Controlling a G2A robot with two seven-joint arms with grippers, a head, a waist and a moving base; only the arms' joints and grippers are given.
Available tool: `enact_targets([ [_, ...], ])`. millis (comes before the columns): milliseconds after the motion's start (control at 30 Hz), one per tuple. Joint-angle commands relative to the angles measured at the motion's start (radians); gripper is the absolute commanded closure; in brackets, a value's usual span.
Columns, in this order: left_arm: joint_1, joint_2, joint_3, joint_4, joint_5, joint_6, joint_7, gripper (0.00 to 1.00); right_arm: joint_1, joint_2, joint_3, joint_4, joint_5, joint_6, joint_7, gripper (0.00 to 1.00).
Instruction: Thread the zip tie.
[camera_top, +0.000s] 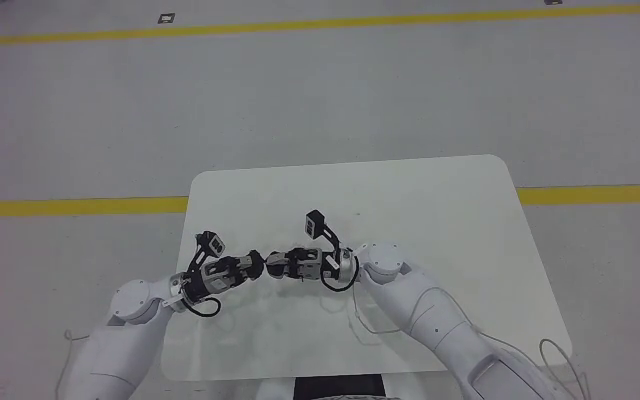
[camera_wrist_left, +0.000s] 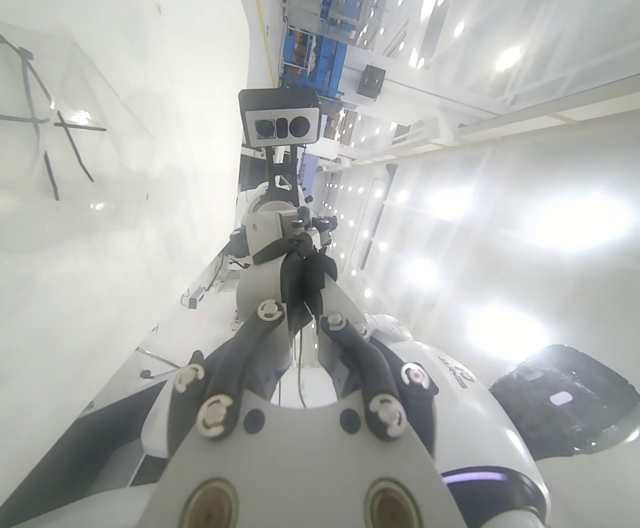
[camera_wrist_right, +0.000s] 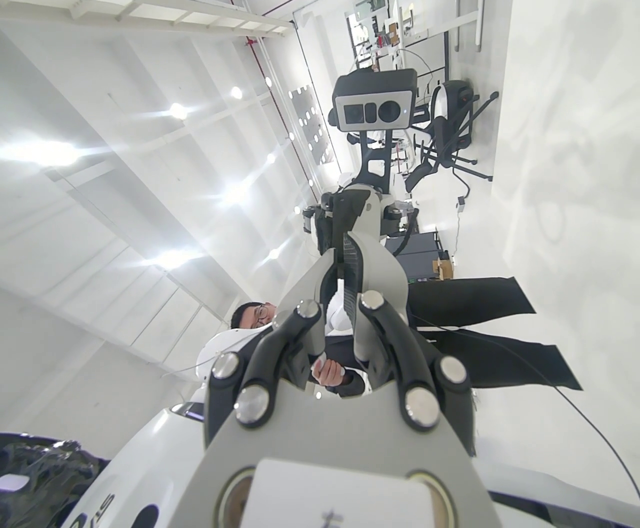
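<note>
Left gripper (camera_wrist_left: 302, 296): closed, the 2 black fingertips meeting on a thin black strip.
Tie (camera_wrist_left: 300, 350): the strip runs back from the pinch between the left fingers. It is judged to be the zip tie, and its head is too small to pick out.
Right gripper (camera_wrist_right: 344, 250): drawn to a narrow slit and facing the left gripper tip to tip. Whether part of the tie sits in the slit cannot be told.
Place: both grippers meet above the table (camera_top: 450, 230), over its left half, about midway between its far and near edges.
Risk 1, missed slot: the tie's tip and head are tiny and hidden by the fingers. A slight angular error would likely push the tip past the head, not through it.
Risk 2, buckling: the strip is thin and flexible, so pushing it from far behind its tip would probably bow it instead of feeding it.
Risk 3, slip: a narrow, smooth strip may twist or slide in the pinch, turning its toothed face the wrong way.
Risk 4, contact: the 2 grippers are almost touching, so further closing could knock the fingertips together and jar the tie loose onto the table.
</note>
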Motion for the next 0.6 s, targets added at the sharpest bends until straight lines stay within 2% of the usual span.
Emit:
enact_targets([
  [0, 0.000, 0.001, 0.000, 0.000, 0.001, -0.001, 0.000, 1.00, -0.001, 0.000, 0.000, -0.001, 0.000, 0.000, 0.000, 1.00],
  [33, 0.000, 0.001, 0.000, 0.000, 0.002, -0.003, 0.001, 1.00, -0.001, 0.001, 0.000, -0.001, -0.001, 0.000, 0.000, 1.00],
  [67, 0.000, 0.002, 0.000, 0.000, 0.006, -0.005, 0.001, 1.00, -0.001, 0.001, 0.000, -0.001, 0.000, 0.000, -0.003, 0.72],
  [100, 0.001, 0.002, 0.000, 0.001, 0.008, -0.008, 0.001, 1.00, -0.003, 0.001, 0.003, -0.002, 0.003, -0.002, -0.009, 0.00],
  [400, 0.009, 0.009, -0.015, 0.005, 0.015, -0.056, -0.025, 1.00, -0.020, 0.017, 0.047, -0.015, 0.001, -0.022, -0.035, 0.00],
  [500, 0.012, 0.011, -0.031, 0.013, 0.000, -0.090, -0.046, 1.00, -0.031, 0.027, 0.071, -0.032, -0.019, -0.043, -0.067, 0.00],
  [567, 0.015, 0.013, -0.043, 0.029, -0.008, -0.133, -0.059, 1.00, -0.035, 0.028, 0.075, -0.036, -0.024, -0.048, -0.076, 0.00],
])
